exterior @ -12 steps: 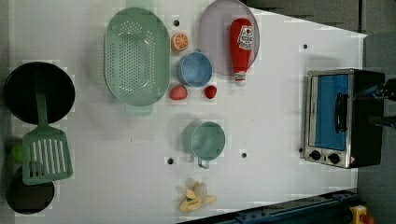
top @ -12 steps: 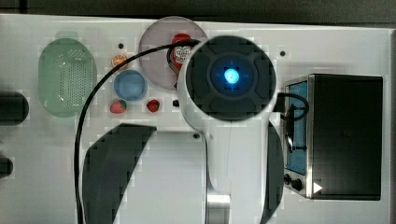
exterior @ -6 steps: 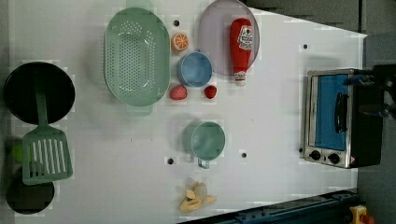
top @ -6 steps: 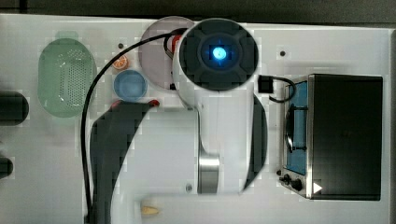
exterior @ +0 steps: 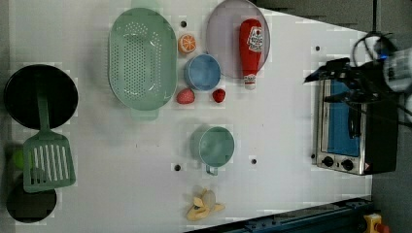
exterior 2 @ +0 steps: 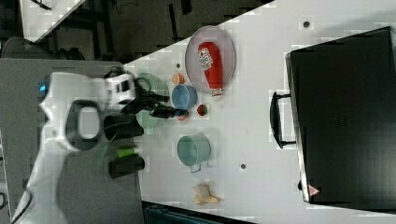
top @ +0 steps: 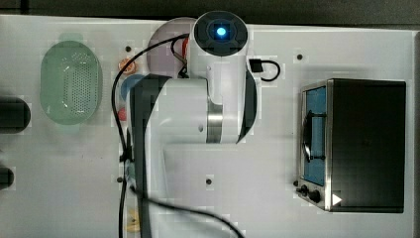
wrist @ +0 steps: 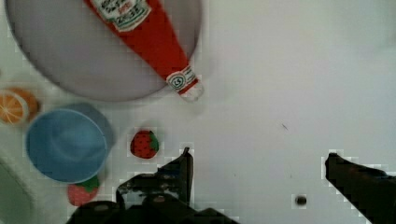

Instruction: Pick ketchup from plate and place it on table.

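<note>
Wrist view: my gripper gapes, empty; the slim red ketchup bottle overhanging the lilac-grey plate could roll when nudged.

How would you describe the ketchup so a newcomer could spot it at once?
In the left view, find the big green colander; to the left view's right of it sits a round lilac-grey plate. The ketchup lies flat on that plate, its cap poking over the rim. It is a long red labelled bottle, unlike the small strawberries nearby.

Glossy plastic ketchup lies on a smooth matt plate.
</note>
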`<action>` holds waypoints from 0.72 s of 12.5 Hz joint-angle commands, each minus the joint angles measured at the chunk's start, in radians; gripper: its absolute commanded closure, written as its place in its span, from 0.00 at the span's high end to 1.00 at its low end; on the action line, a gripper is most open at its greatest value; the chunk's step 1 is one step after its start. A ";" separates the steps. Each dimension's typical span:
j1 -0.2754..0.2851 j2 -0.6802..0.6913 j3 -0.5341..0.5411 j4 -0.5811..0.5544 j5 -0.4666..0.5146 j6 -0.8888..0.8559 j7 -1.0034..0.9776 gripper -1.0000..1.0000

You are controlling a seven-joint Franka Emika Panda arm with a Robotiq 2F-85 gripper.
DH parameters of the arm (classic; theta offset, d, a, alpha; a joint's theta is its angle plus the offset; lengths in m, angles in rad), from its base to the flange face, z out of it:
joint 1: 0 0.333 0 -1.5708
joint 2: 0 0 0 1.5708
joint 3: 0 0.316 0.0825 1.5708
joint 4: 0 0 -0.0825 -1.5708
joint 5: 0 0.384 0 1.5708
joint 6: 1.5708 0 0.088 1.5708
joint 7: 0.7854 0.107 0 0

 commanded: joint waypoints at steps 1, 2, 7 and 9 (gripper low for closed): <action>0.015 0.054 0.011 0.023 -0.012 0.087 -0.252 1.00; 0.016 0.088 0.011 0.029 -0.021 0.126 -0.303 1.00; 0.033 0.260 0.011 0.075 -0.084 0.262 -0.386 1.00; 0.044 0.330 0.011 0.108 -0.099 0.326 -0.386 1.00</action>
